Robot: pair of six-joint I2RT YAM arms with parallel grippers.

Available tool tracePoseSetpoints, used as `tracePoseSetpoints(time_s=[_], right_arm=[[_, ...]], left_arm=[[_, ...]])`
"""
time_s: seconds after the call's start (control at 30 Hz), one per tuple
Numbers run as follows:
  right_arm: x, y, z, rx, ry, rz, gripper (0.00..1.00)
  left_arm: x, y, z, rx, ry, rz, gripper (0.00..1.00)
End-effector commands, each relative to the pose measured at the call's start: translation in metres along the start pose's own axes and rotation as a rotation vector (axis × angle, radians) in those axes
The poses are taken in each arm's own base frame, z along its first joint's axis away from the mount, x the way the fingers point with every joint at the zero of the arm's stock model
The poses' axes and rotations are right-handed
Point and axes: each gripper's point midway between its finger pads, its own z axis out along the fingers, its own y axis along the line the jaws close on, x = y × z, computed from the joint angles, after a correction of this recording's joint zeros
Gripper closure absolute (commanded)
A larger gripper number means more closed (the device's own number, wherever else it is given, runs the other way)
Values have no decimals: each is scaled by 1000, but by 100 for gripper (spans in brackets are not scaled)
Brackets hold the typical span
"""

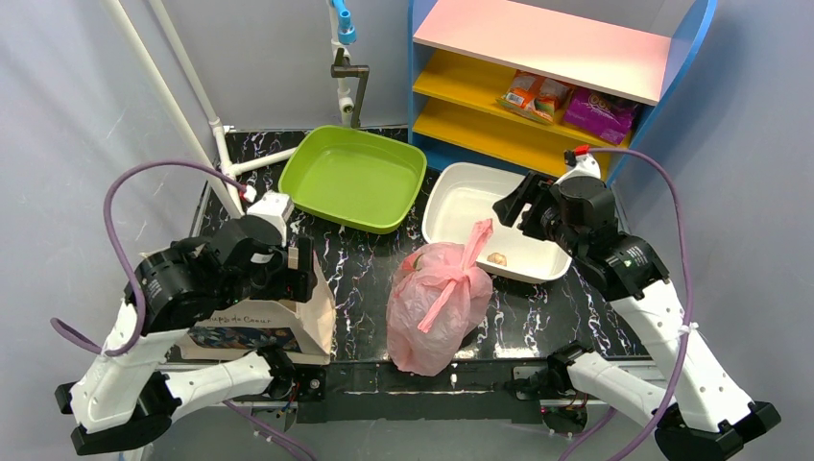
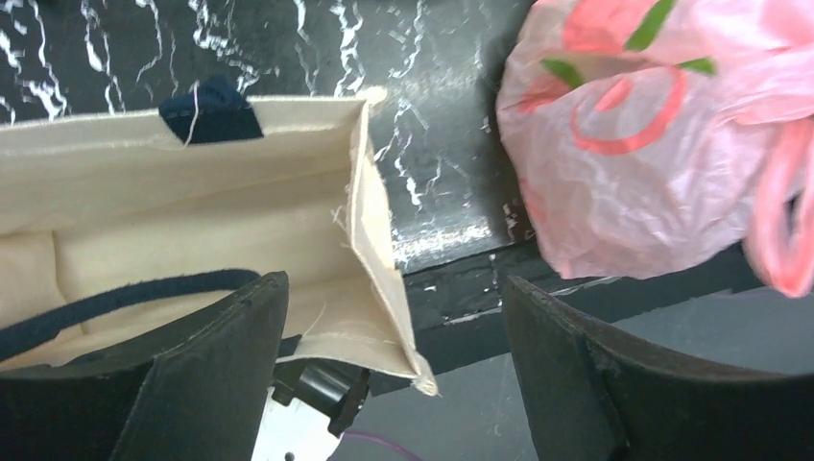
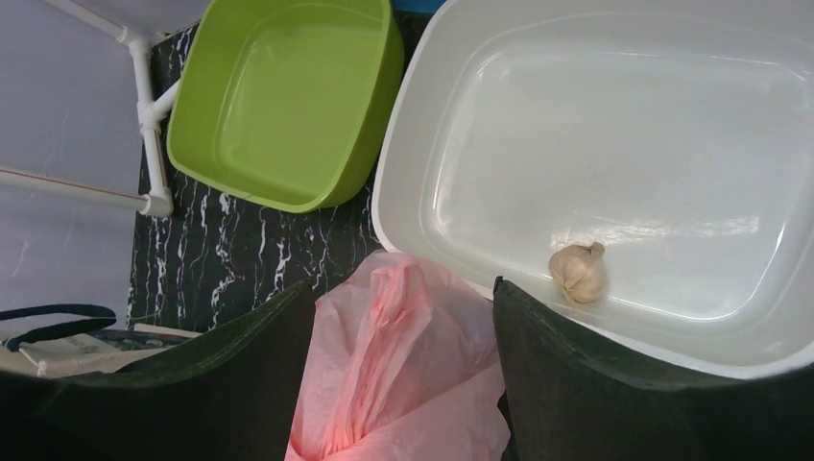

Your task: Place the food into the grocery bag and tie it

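Note:
The pink grocery bag [image 1: 437,307] stands at the table's front middle. Its handles are knotted, and one loop [image 1: 477,240] sticks up towards the white tray. The food is partly hidden inside the bag. My right gripper [image 1: 507,206] hovers above the tray's near rim and is open. In the right wrist view the bag's loop [image 3: 408,355] stands between the spread fingers [image 3: 403,286] without being clamped. My left gripper [image 1: 305,272] is open over the beige canvas tote [image 1: 259,322], whose corner [image 2: 384,317] shows between its fingers [image 2: 392,283]. The bag [image 2: 643,163] lies to its right.
A white tray [image 1: 451,197] at the back right holds a garlic bulb [image 1: 496,257], also in the right wrist view [image 3: 578,272]. A green tray [image 1: 317,158] sits at the back middle. A shelf [image 1: 557,58] with snack packets stands behind, and white pipes [image 1: 221,144] at the back left.

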Motion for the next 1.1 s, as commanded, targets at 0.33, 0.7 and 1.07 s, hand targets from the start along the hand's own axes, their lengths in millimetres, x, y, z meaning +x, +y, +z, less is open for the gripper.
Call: tracePoseSetpoints(time_s=[0.33,0.7,1.07], right_arm=[[2,-5,-28,-30,-10,-22,25],[-11,-15,-38,12,-78,-73,25],[-45,-14,-36,47,-201,-148,22]], left_arm=[[33,12,57,-152,80,-26,50],[-9,-54,76,154,-55,-29,100],[-51,-125,106,371,-118,-93,100]])
